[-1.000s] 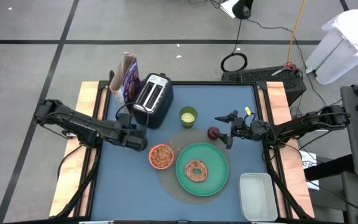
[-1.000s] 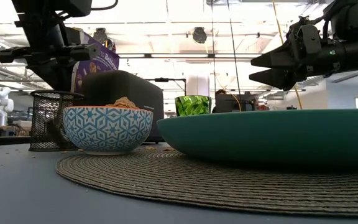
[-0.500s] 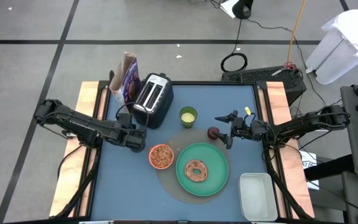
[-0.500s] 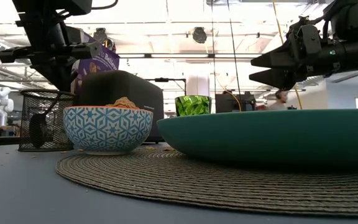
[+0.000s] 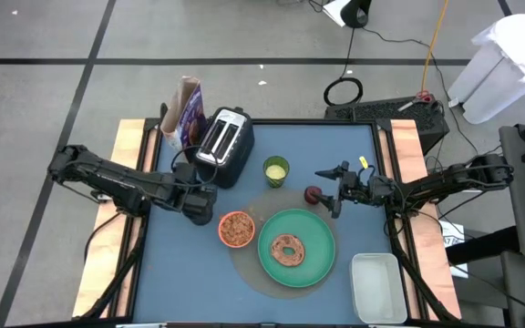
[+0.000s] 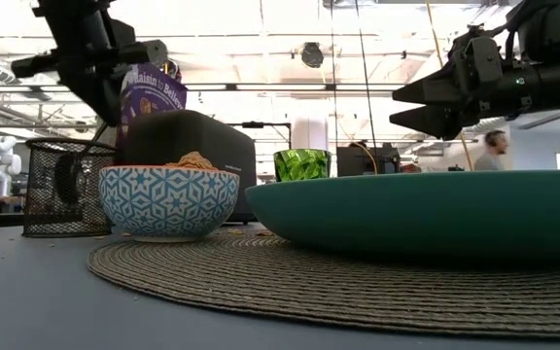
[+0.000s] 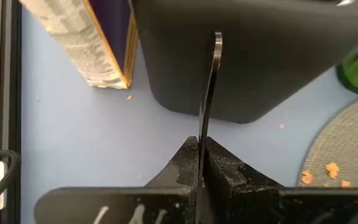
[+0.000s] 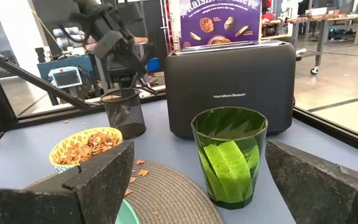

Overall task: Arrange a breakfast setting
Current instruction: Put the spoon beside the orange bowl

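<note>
My left gripper (image 5: pixel 199 202) (image 7: pixel 201 146) is shut on the metal spoon (image 7: pixel 209 87), near the toaster and above a black mesh cup (image 6: pixel 63 190). The orange bowl (image 5: pixel 236 229) of cereal, patterned blue outside (image 6: pixel 168 202), stands on the placemat. The brown bagel (image 5: pixel 288 249) lies on the green plate (image 5: pixel 315 228). The dark-red fruit (image 5: pixel 313 194) lies by the plate's far edge. My right gripper (image 5: pixel 328 193) (image 6: pixel 406 107) is open and empty, raised beside the fruit. The purple cereal box (image 5: pixel 188 111) stands at the far left. My left gripper pinches the spoon's handle (image 7: pixel 199 138) between its two fingers. The spoon shows edge-on and runs straight out past the fingertips, along the fingers. The fingers slant down. The spoon's bowl (image 6: pixel 66 178) hangs below, clear of the table, showing through the mesh cup.
A black toaster (image 5: pixel 223 146) stands beside the cereal box. A green glass (image 5: pixel 276 170) stands at the far edge of the round woven placemat (image 5: pixel 244 264). A white tub (image 5: pixel 376 287) sits at the near right corner. A person shows in the room beyond (image 6: pixel 494 151).
My left gripper has gone up with the spoon, whose bowl now shows higher behind the mesh. The mesh cup has shifted a little toward the table's left.
</note>
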Controlling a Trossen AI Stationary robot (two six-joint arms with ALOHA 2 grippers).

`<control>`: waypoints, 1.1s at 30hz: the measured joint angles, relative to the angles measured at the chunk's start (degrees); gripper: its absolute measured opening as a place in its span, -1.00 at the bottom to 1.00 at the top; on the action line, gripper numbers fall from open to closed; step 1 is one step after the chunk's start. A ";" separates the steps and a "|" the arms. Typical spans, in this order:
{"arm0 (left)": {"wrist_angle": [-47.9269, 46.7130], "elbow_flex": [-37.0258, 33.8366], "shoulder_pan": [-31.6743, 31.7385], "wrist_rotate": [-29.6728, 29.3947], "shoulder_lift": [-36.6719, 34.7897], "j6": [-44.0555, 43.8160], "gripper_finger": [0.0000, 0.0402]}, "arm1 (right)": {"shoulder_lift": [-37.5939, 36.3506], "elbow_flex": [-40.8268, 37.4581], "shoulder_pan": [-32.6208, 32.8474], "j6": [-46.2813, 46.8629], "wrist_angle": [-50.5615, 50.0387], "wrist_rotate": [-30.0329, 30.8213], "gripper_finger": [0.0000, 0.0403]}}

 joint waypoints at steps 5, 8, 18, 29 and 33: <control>-0.67 4.46 0.00 -1.18 0.02 3.79 -0.94 | -0.02 0.00 -0.01 0.00 1.48 0.00 0.77; -1.16 8.00 0.00 -2.51 0.02 6.90 -0.94 | -0.02 0.00 -0.02 -0.02 3.42 0.00 0.77; -0.51 18.58 0.00 -9.71 0.00 16.34 -0.94 | -0.02 0.00 -0.02 0.00 4.68 0.00 0.77; 21.59 20.76 0.38 -29.92 0.47 38.78 -0.94 | -0.02 0.00 0.00 7.62 8.57 0.00 0.77; 38.54 20.76 1.93 -31.27 2.35 54.31 -0.94 | -0.02 0.20 -0.02 10.00 10.66 -0.01 0.77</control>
